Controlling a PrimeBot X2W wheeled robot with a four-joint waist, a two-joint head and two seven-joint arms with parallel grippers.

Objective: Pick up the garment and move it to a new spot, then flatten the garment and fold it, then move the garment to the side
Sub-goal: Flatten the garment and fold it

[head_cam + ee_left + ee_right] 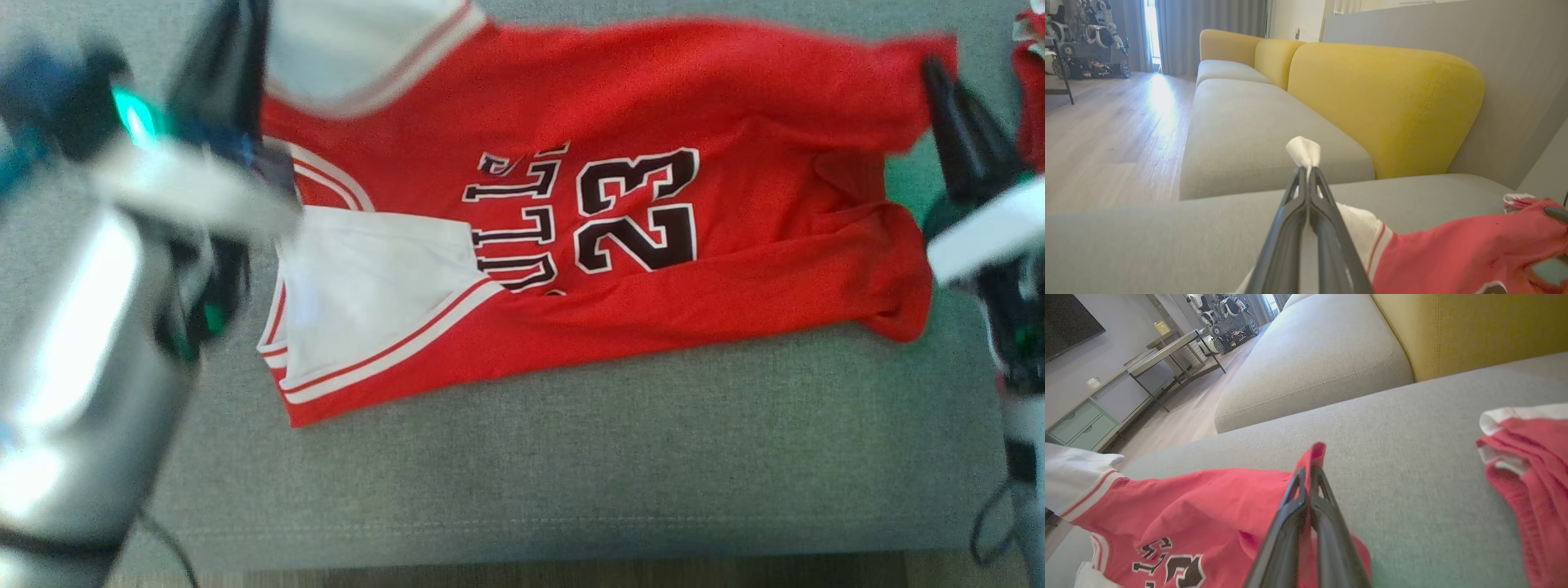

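Note:
The garment is a red jersey with white sleeves and the number 23, spread sideways on the grey sofa seat. My left gripper is at its far left corner, shut on a tuft of white sleeve fabric that pokes out past the left gripper tips. At the far right corner my right gripper is shut on the red hem. In the right wrist view a red fold sticks up between the tips of the right gripper. The near edge of the jersey lies folded over.
A second red and white garment lies on the seat just right of my right gripper, also at the right edge. Yellow back cushions rise behind the seat. The sofa's front edge and wooden floor lie nearer me.

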